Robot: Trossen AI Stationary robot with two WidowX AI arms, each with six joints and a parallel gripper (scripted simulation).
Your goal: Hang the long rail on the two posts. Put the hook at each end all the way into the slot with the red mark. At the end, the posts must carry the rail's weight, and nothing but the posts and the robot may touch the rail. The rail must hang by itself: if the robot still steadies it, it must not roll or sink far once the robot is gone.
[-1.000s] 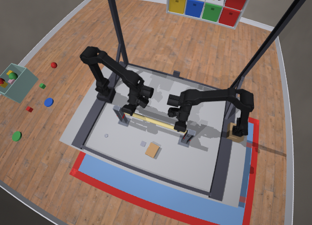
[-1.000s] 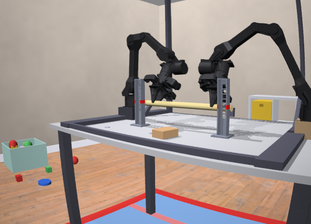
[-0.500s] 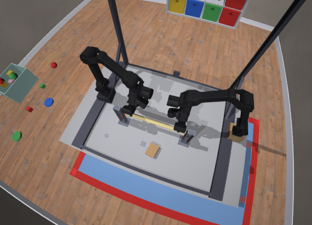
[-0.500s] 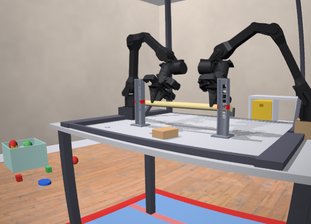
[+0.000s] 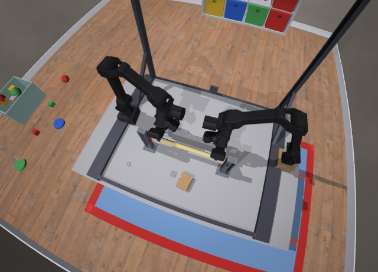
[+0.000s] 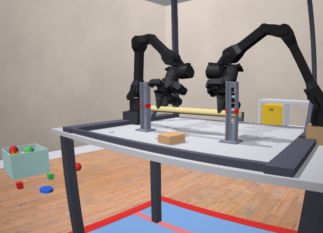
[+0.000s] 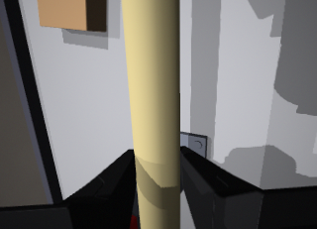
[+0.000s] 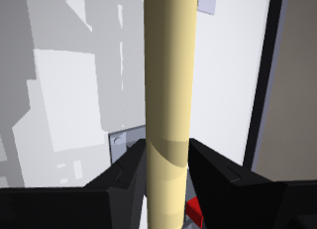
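The long pale yellow rail is held above the table, close behind two grey posts. In the exterior view it runs near the height of their red marks. My left gripper, at picture right in the top and exterior views, is shut on the rail near one end. My right gripper, at picture left, is shut on it near the other end. The hooks are hidden; I cannot tell whether they are in the slots.
An orange-brown box and a small lavender square lie in front of the rail. A small ring lies farther left. A dark frame borders the work area.
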